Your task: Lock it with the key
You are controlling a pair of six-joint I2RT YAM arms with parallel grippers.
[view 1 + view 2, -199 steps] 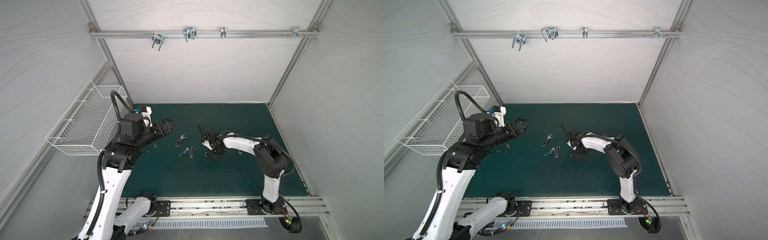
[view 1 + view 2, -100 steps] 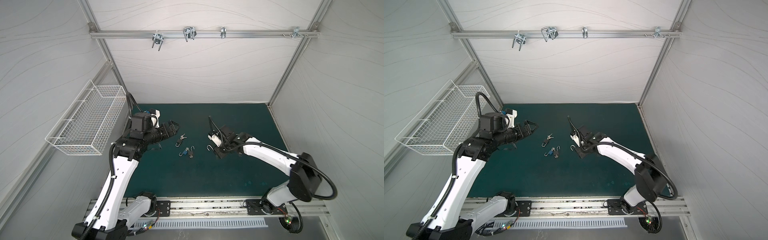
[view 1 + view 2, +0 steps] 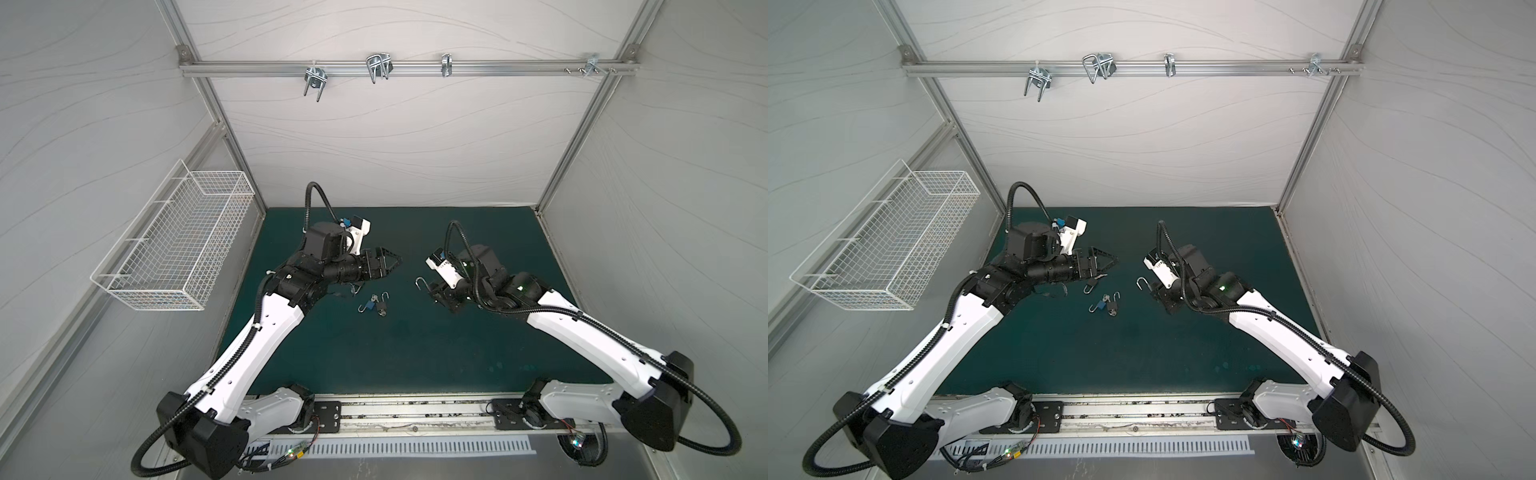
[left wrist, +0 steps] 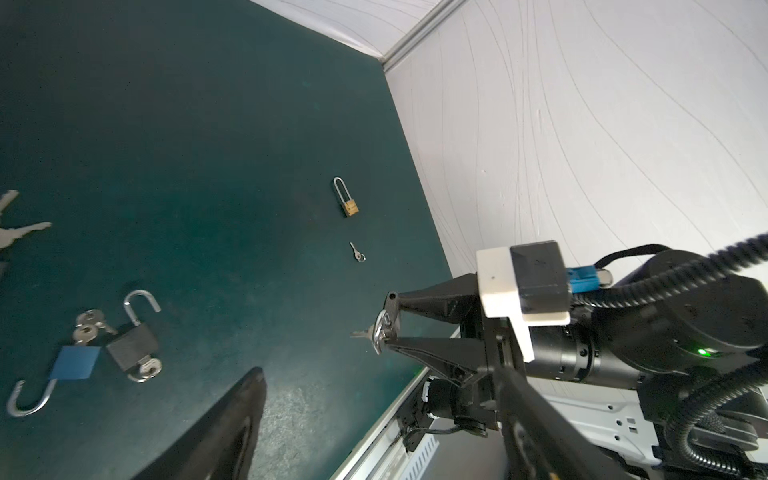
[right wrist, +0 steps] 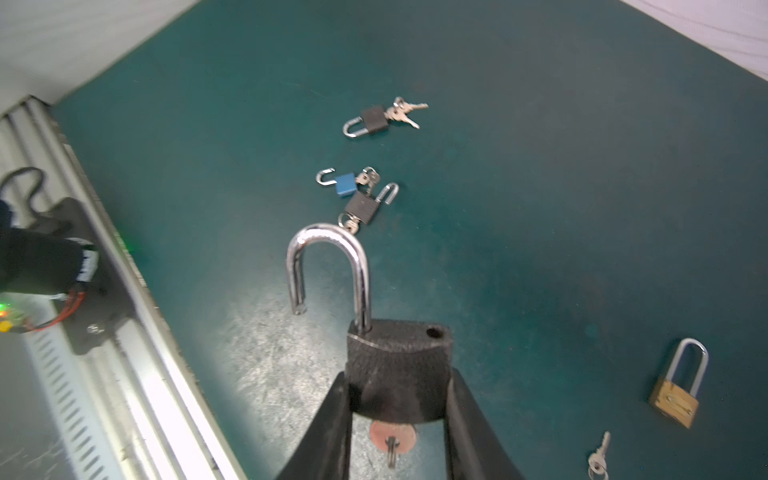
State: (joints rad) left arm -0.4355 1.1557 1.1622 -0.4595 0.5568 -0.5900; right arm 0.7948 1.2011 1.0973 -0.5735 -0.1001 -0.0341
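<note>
Black metal padlock (image 5: 399,365), chrome shackle (image 5: 328,241) open, small key (image 5: 392,438) in, gripped by right jaws; left jaws spread empty, so guessing shackle-closing's next.

Open green mat (image 3: 415,357) all round; blue padlock (image 3: 368,306) and black padlock (image 3: 381,308) clustered at centre.

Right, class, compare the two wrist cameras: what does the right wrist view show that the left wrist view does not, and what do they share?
Only the right wrist view: the black body of the large padlock, shackle open, clamped in the right gripper, and the body of a separate black padlock farther off. Only the left wrist view: that gripper seen from outside, with the right arm and its wrist camera. Both: the blue padlock, the small black padlock beside it, the brass padlock and a loose key on the green mat.
</note>
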